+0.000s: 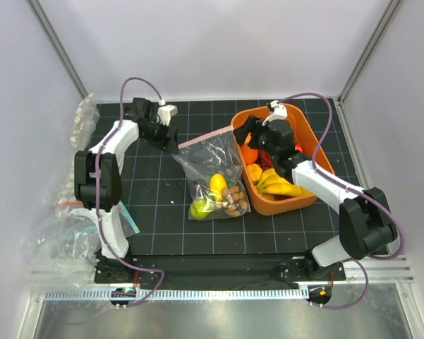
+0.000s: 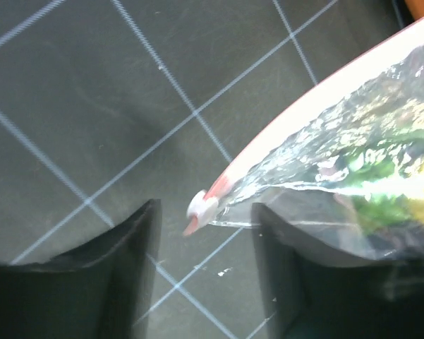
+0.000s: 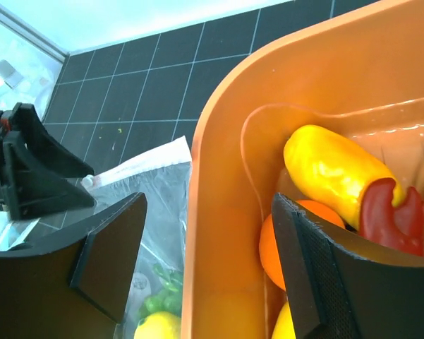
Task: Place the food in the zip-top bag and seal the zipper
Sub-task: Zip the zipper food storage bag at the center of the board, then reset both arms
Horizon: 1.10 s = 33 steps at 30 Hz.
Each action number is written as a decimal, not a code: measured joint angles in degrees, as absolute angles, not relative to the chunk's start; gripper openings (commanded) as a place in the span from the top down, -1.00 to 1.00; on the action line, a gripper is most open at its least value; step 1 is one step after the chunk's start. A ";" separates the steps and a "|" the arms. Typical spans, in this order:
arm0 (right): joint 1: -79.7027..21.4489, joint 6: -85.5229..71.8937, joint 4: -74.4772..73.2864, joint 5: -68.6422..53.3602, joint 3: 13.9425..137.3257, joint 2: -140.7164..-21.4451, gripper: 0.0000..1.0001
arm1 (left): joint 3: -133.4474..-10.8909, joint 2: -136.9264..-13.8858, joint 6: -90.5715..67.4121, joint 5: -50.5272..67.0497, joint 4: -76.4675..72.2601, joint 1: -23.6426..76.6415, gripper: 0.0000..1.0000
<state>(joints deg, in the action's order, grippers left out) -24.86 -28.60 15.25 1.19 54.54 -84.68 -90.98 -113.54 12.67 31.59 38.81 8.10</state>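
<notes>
The zip-top bag lies mid-table with a yellow fruit, a green piece and a brown nut cluster inside. Its pink zipper runs along the far rim. My left gripper is open at the rim's left end. In the left wrist view the strip's white end tab sits between the open fingers. My right gripper is open and empty, straddling the orange tub's left wall. In the tub lie a yellow fruit, an orange one and a red piece.
The orange tub stands right of the bag and also holds bananas. Spare clear bags are piled at the left edge, more by the far left wall. White walls close the cell.
</notes>
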 measured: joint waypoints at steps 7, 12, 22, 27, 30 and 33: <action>-24.80 -26.70 11.70 2.98 53.43 -74.74 -0.59 | -84.34 -103.88 4.62 28.51 30.89 7.79 -0.99; -24.80 -26.70 11.53 3.29 51.09 -66.67 -0.57 | -82.17 -94.30 -2.61 21.91 24.14 7.94 -1.00; -24.80 -28.56 8.56 3.16 43.29 -62.41 -0.58 | -70.98 -79.18 -18.28 10.26 13.43 16.05 -0.99; -24.80 -29.32 6.68 6.13 38.57 -52.73 -0.64 | -57.60 -71.07 -37.95 1.78 13.04 15.81 -1.00; -24.80 -29.74 4.01 9.34 38.44 -47.99 -0.64 | -51.07 -66.28 -46.61 -1.87 13.37 16.69 -0.99; -24.80 -30.70 1.10 12.71 37.89 -43.99 -0.65 | -42.52 -58.17 -50.83 -4.95 11.18 18.37 -0.99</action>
